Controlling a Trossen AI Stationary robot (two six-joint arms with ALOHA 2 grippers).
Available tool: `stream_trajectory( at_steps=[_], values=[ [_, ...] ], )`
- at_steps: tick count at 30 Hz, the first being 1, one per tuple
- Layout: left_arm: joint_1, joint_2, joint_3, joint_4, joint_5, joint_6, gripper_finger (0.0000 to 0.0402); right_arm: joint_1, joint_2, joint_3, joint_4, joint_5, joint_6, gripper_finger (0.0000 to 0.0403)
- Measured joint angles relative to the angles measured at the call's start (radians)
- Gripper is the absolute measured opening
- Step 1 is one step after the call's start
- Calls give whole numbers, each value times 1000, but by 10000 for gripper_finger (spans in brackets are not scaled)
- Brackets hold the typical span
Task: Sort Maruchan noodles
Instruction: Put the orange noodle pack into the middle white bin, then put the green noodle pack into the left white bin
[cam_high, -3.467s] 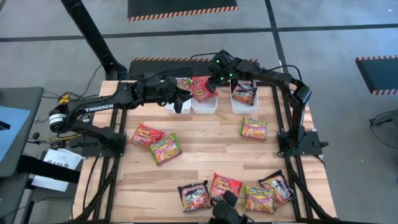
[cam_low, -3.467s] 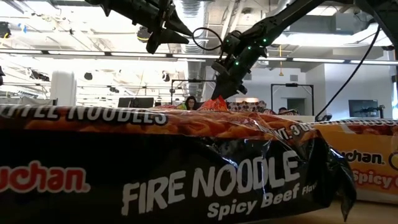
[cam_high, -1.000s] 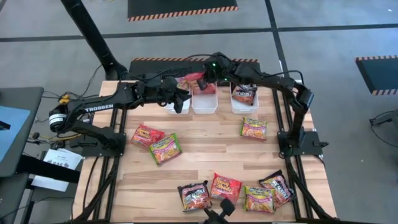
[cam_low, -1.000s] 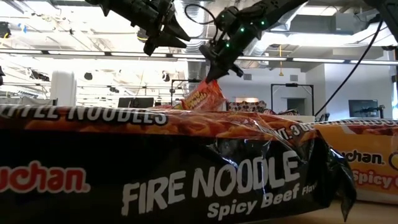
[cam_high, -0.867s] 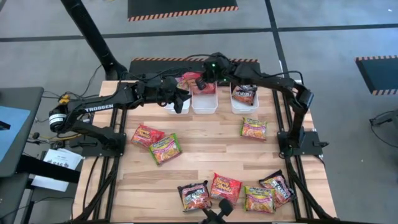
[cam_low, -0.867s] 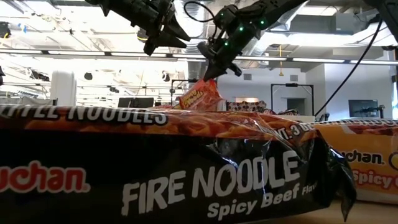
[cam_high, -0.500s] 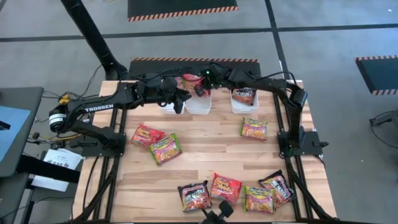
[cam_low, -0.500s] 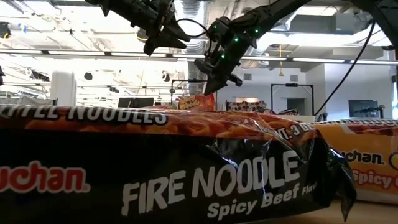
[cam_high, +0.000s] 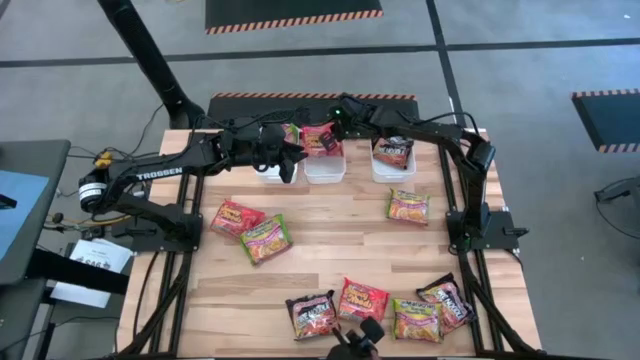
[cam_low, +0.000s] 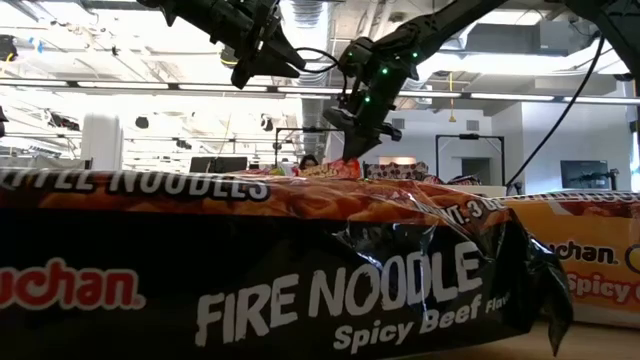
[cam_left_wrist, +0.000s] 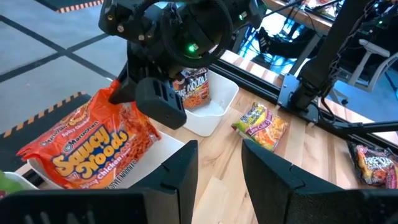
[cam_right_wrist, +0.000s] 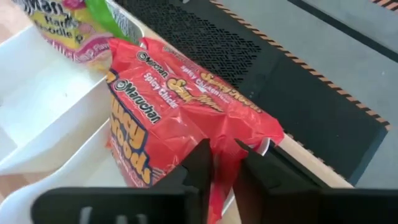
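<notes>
A: Where was the red-orange packet (cam_high: 321, 140) placed relative to the right gripper (cam_high: 338, 120)?

B: It was seen in the middle white bin (cam_high: 327, 166) at the table's far edge, at about seven o'clock from the gripper in the high view. In the right wrist view the packet's (cam_right_wrist: 180, 118) crimped edge was caught in a narrow gap between the fingers (cam_right_wrist: 200, 163); whether it was gripped or merely touched could not be told.

A: How was it oriented?

B: It was leaned across the bin's far rim, tilted rather than flat. Its long axis could not be judged, the packet being nearly square.

A: And the left gripper (cam_high: 290, 160)?

B: It was held over the left bin (cam_high: 272, 172), at nine o'clock from the packet, with fingers (cam_left_wrist: 180, 177) parted and nothing between them.

A: Other packets?

B: A black packet (cam_high: 392, 150) was seen in the right bin (cam_high: 391, 168); others were spread over the wooden table (cam_high: 330, 240).
</notes>
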Motion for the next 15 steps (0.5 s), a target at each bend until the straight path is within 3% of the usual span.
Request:
stream_trajectory(
  at_steps=[15],
  values=[
    [0,0,0,-50,2,-24,111,-33,-9,15,-50,-60,0,209]
  ],
)
